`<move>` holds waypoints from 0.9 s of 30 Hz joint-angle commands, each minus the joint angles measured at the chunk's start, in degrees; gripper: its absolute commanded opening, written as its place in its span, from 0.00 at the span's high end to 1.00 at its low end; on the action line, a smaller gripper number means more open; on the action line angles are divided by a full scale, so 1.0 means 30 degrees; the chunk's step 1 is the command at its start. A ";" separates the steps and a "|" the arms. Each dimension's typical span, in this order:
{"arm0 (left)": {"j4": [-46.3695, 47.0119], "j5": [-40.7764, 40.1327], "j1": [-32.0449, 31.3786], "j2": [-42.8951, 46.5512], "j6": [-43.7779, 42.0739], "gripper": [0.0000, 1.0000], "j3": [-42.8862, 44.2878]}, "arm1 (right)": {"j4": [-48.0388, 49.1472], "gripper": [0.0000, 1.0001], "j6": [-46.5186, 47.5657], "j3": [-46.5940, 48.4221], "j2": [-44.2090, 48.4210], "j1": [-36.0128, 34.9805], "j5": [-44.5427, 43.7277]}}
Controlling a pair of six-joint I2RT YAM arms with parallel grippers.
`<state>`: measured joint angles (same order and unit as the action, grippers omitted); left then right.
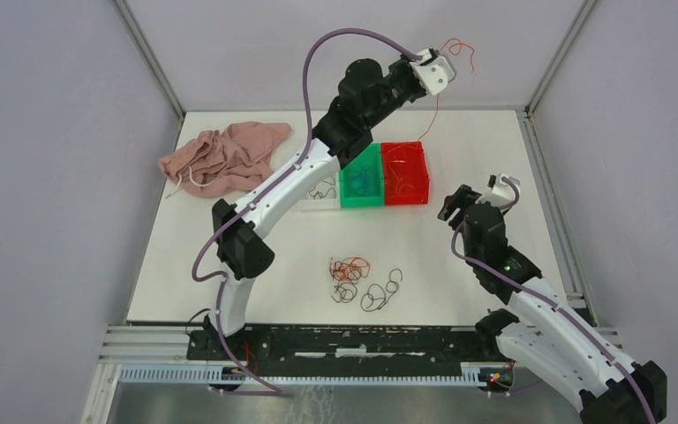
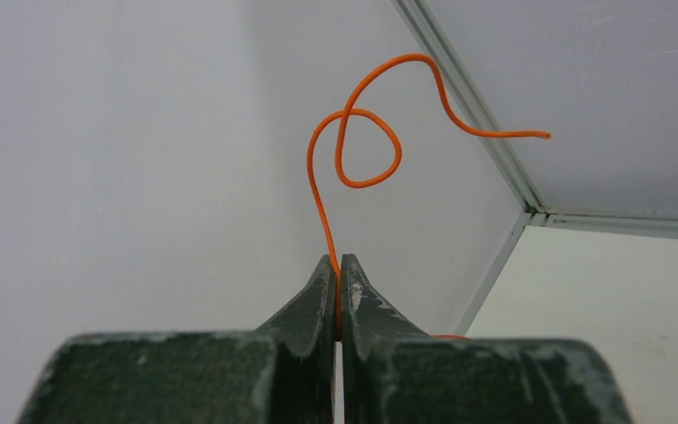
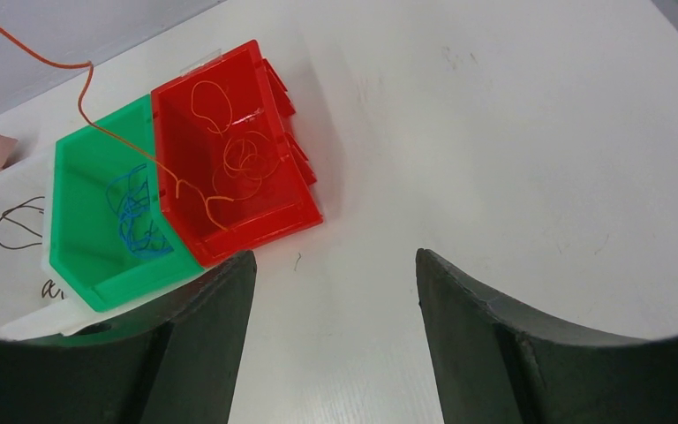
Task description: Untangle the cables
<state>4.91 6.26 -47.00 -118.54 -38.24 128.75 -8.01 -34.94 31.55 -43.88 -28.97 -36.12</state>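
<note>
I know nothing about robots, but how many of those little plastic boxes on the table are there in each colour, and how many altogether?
Red box: 1
Green box: 1
White box: 1
Total: 3
</note>
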 commanded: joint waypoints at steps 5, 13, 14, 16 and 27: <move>0.2336 -0.0716 0.0365 -0.0577 -0.1993 0.97 0.0769 | 0.0120 0.27 -0.0745 -0.0443 0.0834 0.0210 -0.0507; 0.3034 -0.0266 0.0957 -0.1409 -0.3239 0.97 0.0853 | -0.0095 0.27 -0.0758 -0.0608 0.0966 0.0344 -0.0417; 0.3064 -0.0230 0.0982 -0.1476 -0.3282 0.97 0.0839 | -0.0092 0.27 -0.0741 -0.0621 0.0995 0.0378 -0.0412; 0.3080 -0.0253 0.1016 -0.1577 -0.3347 0.97 0.0810 | -0.0099 0.27 -0.0753 -0.0654 0.1034 0.0438 -0.0383; 0.2479 -0.1037 0.0976 -0.1182 -0.0263 0.97 -0.0784 | 0.0005 0.28 -0.1058 -0.0978 0.1062 0.0637 -0.0195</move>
<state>11.27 4.78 -43.81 -123.92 -45.54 127.68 -9.32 -37.45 28.99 -41.41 -27.53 -36.10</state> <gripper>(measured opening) 0.050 0.726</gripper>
